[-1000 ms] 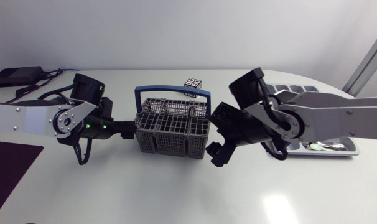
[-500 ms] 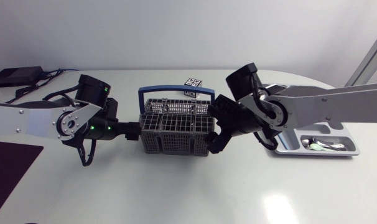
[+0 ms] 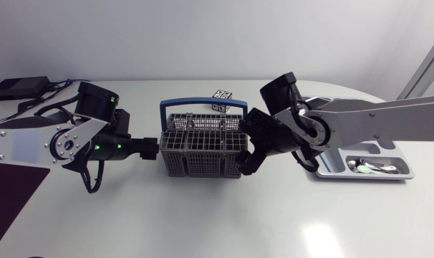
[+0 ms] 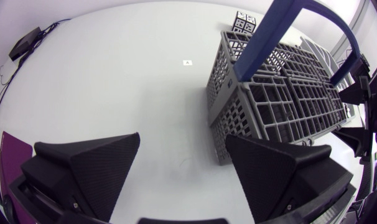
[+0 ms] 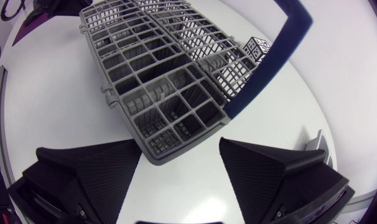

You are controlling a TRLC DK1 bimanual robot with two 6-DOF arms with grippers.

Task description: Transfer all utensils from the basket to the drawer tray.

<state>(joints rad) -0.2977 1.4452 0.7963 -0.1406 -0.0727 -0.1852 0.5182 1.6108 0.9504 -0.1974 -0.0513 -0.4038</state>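
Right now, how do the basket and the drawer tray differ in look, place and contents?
The basket is tall, with lattice walls and a blue handle; the tray is shallow, solid-walled, handle-free. The basket stands mid-table; the tray lies to the right, partly behind the right arm. The tray holds utensils; the basket's visible compartments look empty. Both are grey and divided into compartments.

Basket sat mid-surface. Left claw was at its 9 o'clock and right claw at its 3 o'clock, each just beside an end. Drawer tray lay farther out at 3 o'clock, with utensils in it. Marker cube stood at basket's 12 o'clock.
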